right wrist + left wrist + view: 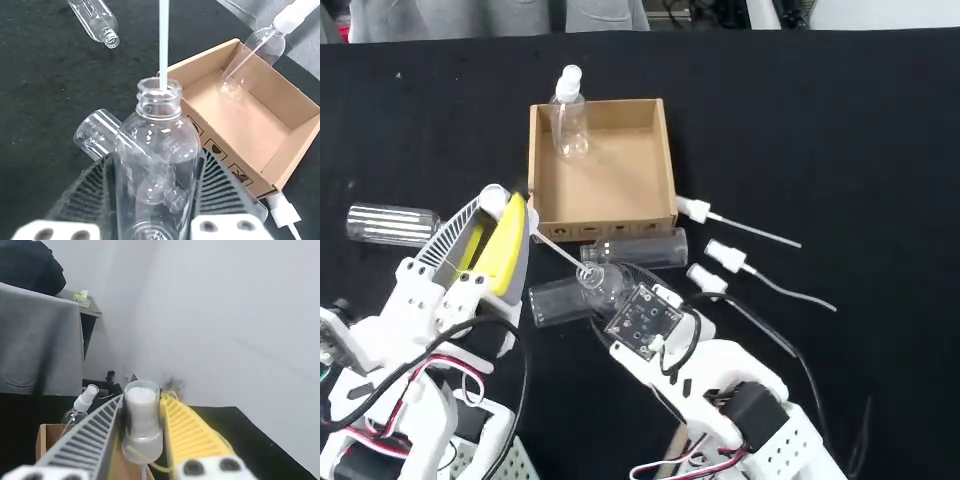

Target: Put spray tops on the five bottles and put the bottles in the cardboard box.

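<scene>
Above black table [840, 120], left pincer [506, 202] clamps spray top [142, 412].

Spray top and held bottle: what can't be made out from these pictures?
- Left wrist view: spray top, lower end cut off by the picture's edge.
- Right wrist view: its head lies beyond the edge; held bottle, base cut off.
- High view: bottle's body, mostly hidden by the right gripper.
</scene>
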Motion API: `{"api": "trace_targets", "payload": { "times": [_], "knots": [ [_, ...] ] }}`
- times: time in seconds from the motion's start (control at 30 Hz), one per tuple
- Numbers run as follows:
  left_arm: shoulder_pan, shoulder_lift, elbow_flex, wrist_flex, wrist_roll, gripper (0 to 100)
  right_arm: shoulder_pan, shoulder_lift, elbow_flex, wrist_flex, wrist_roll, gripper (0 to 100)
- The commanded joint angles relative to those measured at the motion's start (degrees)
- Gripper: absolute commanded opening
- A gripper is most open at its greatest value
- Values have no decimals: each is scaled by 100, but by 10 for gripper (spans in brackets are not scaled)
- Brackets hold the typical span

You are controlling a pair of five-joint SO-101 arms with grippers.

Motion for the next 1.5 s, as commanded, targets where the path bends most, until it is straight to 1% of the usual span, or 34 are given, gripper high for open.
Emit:
{"api": "trace_targets", "payload": {
  "times": [0.0, 0.23, 0.3, 0.4, 0.53, 0.9, 1.0, 1.2, 1.37, 1.47],
  "knots": [
    [75, 26, 57, 9, -44, 29, -97, -136, -57, -185, -9, 82],
    [233, 0, 259, -18, -237, 29, -97, -136, -66, -185, -18, 82],
    [338, 0, 268, 0, -246, 29, -97, -136, -57, -264, -141, 82],
    [374, 35, 268, 0, -246, 29, 97, -136, -57, -343, -316, 82],
    [374, 9, 479, -35, -334, 29, 246, -136, -75, -343, -325, 82],
    [391, 18, 769, -44, -440, 29, 264, -136, -75, -352, -325, 82],
    [664, 44, 813, -53, -448, 29, 264, -136, -75, -360, -325, 82],
    [743, 44, 1182, -413, -448, 29, 264, -136, -66, -431, -334, 82],
    [778, 44, 1262, -413, -448, 29, 264, -136, -75, -431, -334, 82],
    [778, 44, 1279, -378, -448, 30, 264, -136, -75, -440, -554, 84]
  ]
}}
